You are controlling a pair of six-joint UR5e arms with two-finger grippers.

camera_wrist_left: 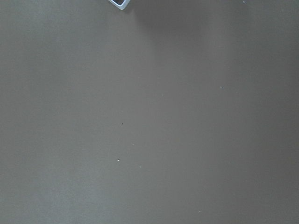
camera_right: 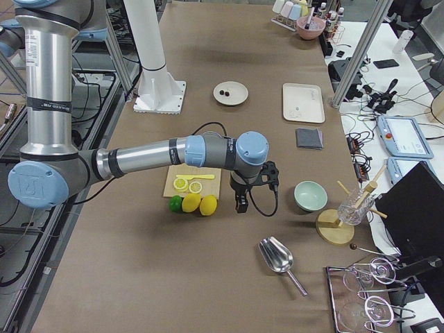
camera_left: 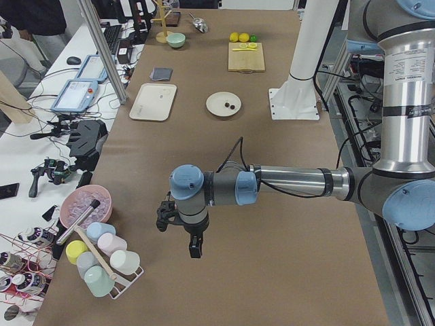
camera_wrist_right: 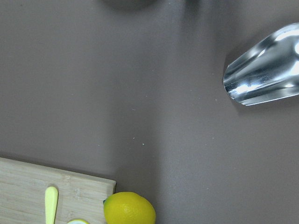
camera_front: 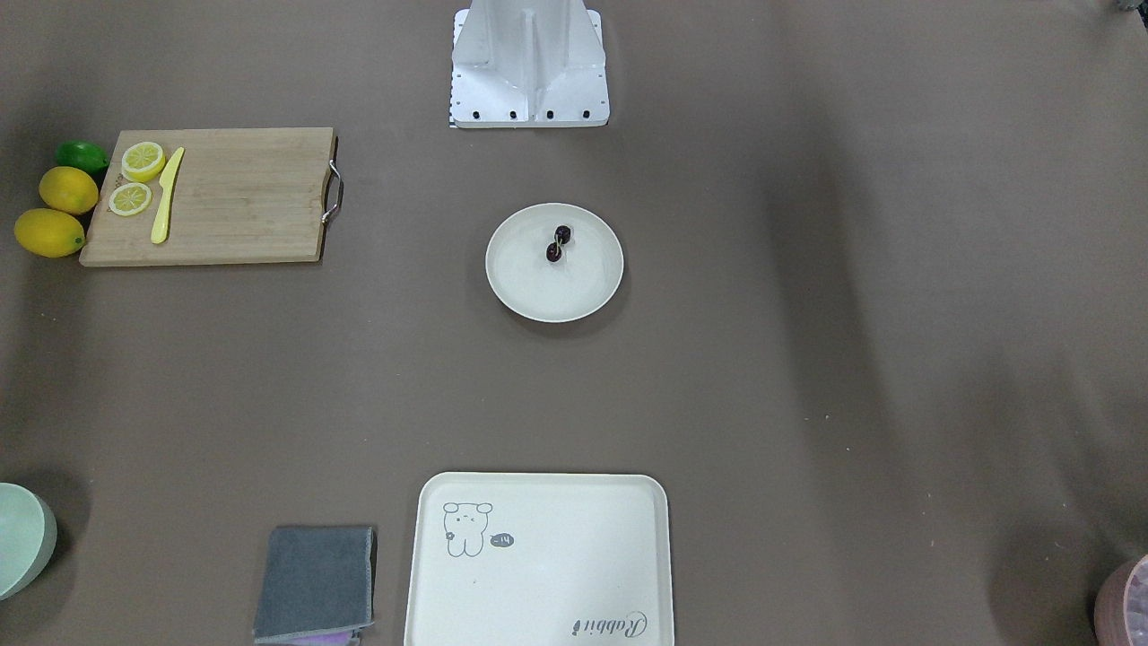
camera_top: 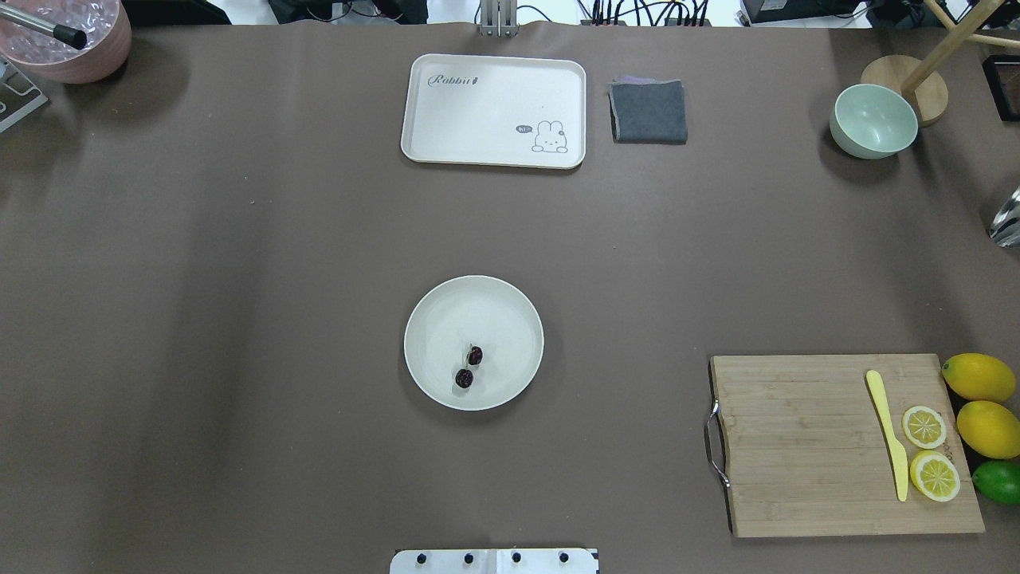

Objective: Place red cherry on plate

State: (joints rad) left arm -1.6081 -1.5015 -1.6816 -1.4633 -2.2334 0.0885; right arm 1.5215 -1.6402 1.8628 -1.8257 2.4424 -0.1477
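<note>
The red cherry (camera_front: 558, 244), a dark pair joined by thin stems, lies inside the round cream plate (camera_front: 556, 292) at the table's middle; the overhead view shows the cherry (camera_top: 469, 367) toward the near side of the plate (camera_top: 470, 307). No gripper is near it. My left gripper (camera_left: 195, 248) hangs over bare table far off at the left end, seen only in the exterior left view. My right gripper (camera_right: 241, 203) hangs beside the lemons at the right end, seen only in the exterior right view. I cannot tell whether either is open or shut.
A wooden cutting board (camera_top: 797, 446) carries a yellow knife (camera_top: 887, 430) and lemon slices (camera_top: 924, 426), with lemons (camera_top: 978, 376) and a lime beside it. At the far edge stand a bear tray (camera_top: 494, 108), grey cloth (camera_top: 649, 112) and green bowl (camera_top: 873, 119). A metal scoop (camera_wrist_right: 264, 79) lies near the right wrist.
</note>
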